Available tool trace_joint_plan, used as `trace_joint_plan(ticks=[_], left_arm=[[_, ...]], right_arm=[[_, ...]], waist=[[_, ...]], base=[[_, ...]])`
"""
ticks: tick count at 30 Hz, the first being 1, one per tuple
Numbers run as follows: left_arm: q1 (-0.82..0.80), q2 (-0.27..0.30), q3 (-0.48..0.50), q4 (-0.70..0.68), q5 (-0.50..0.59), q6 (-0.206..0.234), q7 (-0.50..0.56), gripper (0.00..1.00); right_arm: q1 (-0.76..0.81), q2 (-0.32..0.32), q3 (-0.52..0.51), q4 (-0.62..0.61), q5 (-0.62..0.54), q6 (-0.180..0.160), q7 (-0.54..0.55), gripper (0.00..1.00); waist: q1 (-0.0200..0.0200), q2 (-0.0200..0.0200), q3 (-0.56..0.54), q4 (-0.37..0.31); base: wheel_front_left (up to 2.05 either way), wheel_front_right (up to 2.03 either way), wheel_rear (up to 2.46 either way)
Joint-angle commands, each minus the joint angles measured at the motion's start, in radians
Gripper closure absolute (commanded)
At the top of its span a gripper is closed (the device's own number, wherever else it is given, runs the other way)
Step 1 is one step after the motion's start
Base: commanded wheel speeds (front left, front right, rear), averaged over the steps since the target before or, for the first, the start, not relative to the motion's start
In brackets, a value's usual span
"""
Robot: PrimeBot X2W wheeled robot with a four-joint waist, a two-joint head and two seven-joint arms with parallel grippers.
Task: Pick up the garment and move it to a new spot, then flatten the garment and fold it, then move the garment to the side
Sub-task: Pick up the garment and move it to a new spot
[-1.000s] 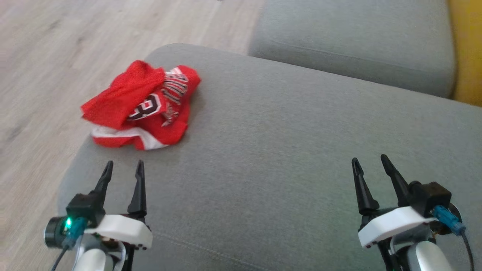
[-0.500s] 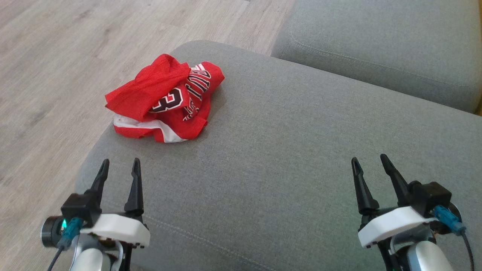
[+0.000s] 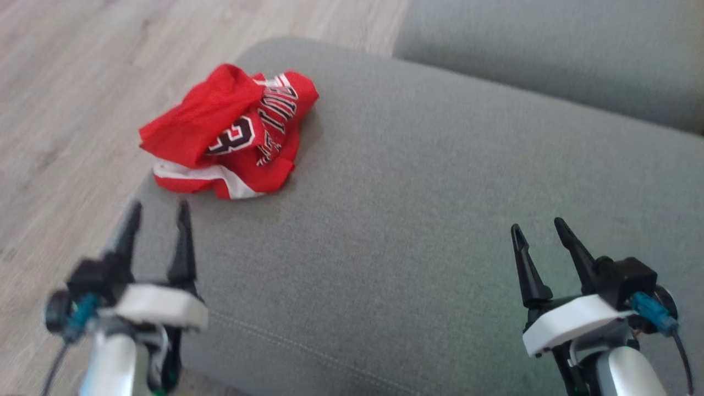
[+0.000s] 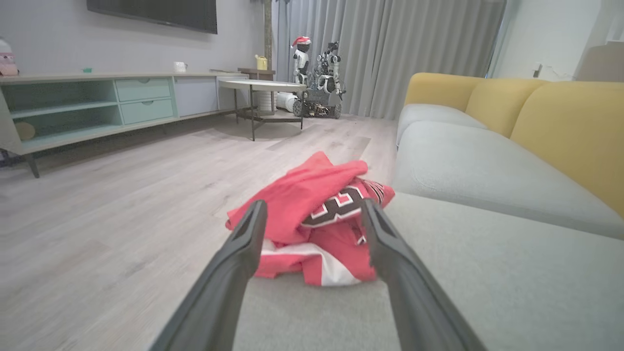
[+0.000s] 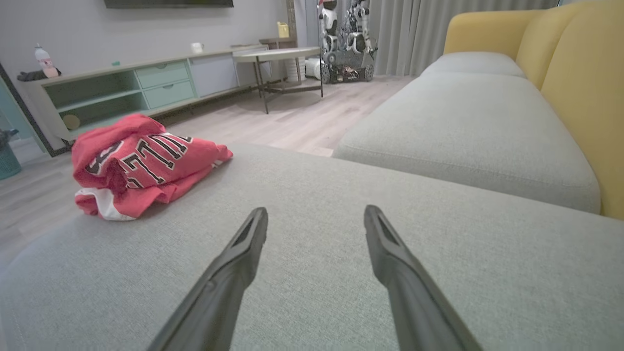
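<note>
Left end effector (image 3: 158, 204), wide-spread, nearer the crumpled red white-trimmed garment (image 3: 231, 137); right end effector (image 3: 538, 224) equally wide.

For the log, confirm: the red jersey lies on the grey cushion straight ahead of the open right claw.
Wrong side. The red jersey lies on the grey cushion straight ahead of the open left claw, as the left wrist view shows.

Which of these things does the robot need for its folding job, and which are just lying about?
For the job: red jersey, crumpled on the grey sofa cushion; left hand and right hand, both open and empty.
Lying about: yellow backrest, round table, low cabinet, toy robots, curtains.
</note>
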Motion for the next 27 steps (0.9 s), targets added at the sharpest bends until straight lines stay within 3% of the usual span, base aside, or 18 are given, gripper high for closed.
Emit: trace_joint_plan(ticks=[1, 8, 13, 27], left_arm=[[-0.11, 0.005, 0.054, -0.037, -0.007, -0.007, -0.012, 0.0], [-0.257, -0.003, 0.115, -0.004, -0.029, -0.04, -0.012, 0.0], [-0.406, -0.001, 0.174, 0.11, -0.043, -0.066, -0.012, 0.0], [-0.736, 0.118, 0.187, 0.756, -0.023, -0.104, -0.012, 0.0]], right_arm=[[-0.047, -0.005, 0.024, -0.054, -0.021, -0.001, 0.016, 0.0], [-0.1, -0.007, 0.022, -0.125, -0.087, -0.001, 0.074, 0.0], [-0.153, -0.03, 0.032, -0.175, -0.116, -0.001, 0.115, 0.0], [-0.204, -0.072, 0.063, -0.21, -0.116, -0.001, 0.147, 0.0]], waist=[[0.0, 0.0, 0.061, -0.019], [0.0, 0.0, 0.206, -0.049], [0.0, 0.0, 0.324, -0.072], [0.0, 0.0, 0.431, -0.107]], base=[[0.0, 0.0, 0.0], [0.0, 0.0, 0.0], [0.0, 0.0, 0.0], [0.0, 0.0, 0.0]])
